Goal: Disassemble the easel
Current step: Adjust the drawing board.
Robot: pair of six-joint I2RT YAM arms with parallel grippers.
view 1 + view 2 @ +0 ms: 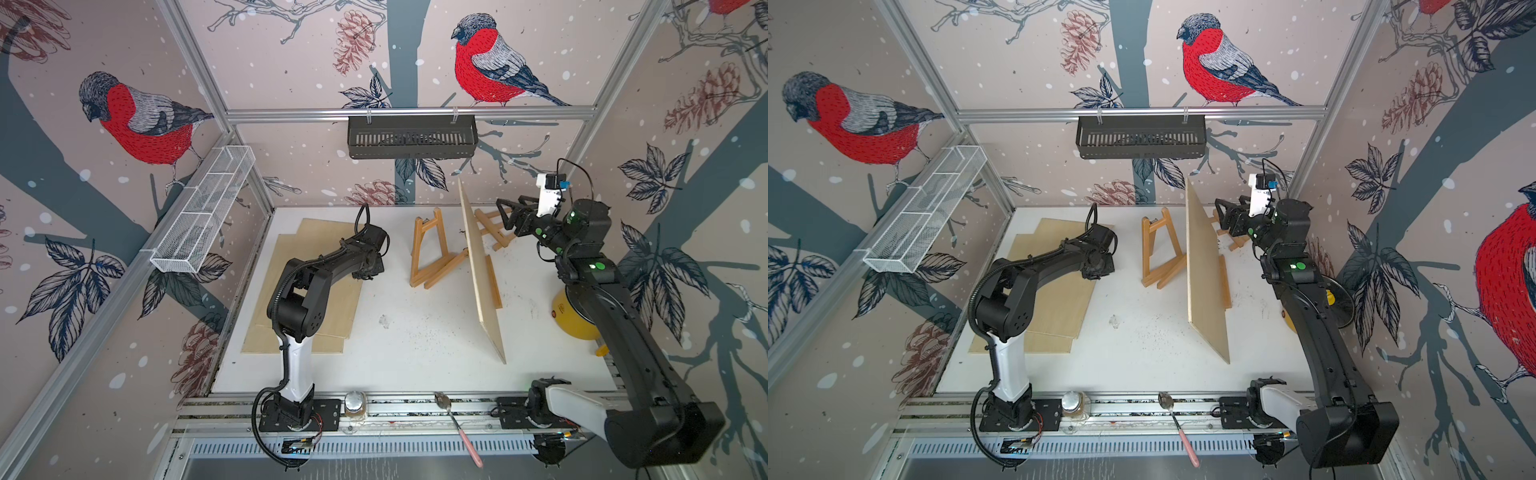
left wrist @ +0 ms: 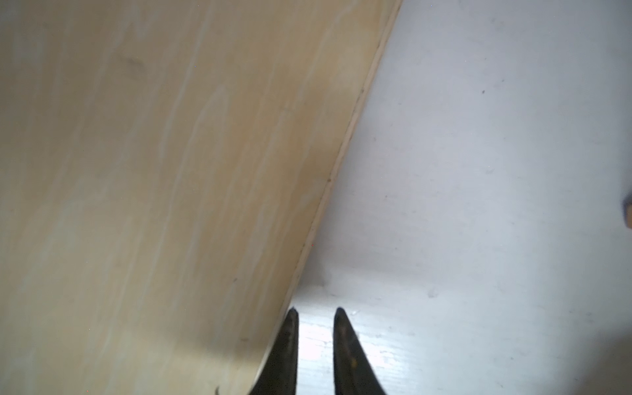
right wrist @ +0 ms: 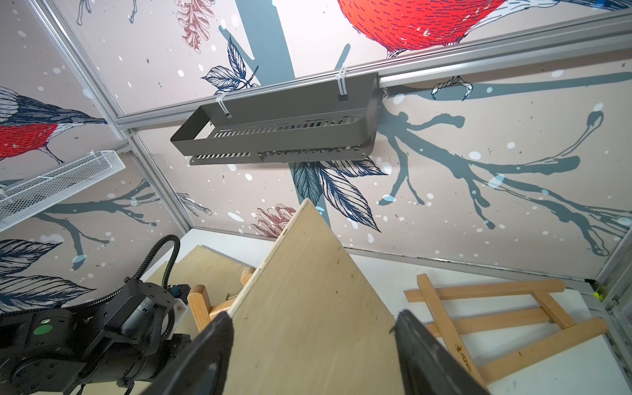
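**Board on edge, two easels at its far end**

Nearest, on the front rail [image 1: 415, 409], a jar [image 1: 354, 404] stands well to the left of the standing board [image 1: 1204, 282]. A pink-handled spoon [image 1: 459, 430] lies closer to the board's front corner. The board stands on edge on the white bench [image 1: 415, 332], tilted, running from front to back. To the right of its near half, a yellow round container [image 1: 570, 318] sits partly hidden under the right arm.

Well to the left of the board, flat plywood sheets [image 1: 320, 235] lie stacked on the bench. The left end effector [image 2: 315, 309] is at the sheets' board-side edge. Its fingers are narrow, with bare bench showing in the gap, and it holds nothing.

Just right of the board's middle, a short wooden strip [image 1: 494, 282] sits alongside it. Just left of the board's far half, an A-frame easel [image 1: 416, 253] stands upright with its rear leg stretched toward the board; whether they touch cannot be told.

To the right of the board's far end, a second easel [image 3: 485, 290] lies flat on the bench. The right end effector [image 3: 313, 312] hangs above that easel, by the board's raised far corner. Its fingers are spread wide and grip nothing, and the wrist view shows the board's face between them.

Beyond the board, a black basket [image 1: 411, 137] hangs on the back wall. A white wire basket [image 1: 203, 212] hangs on the left wall.
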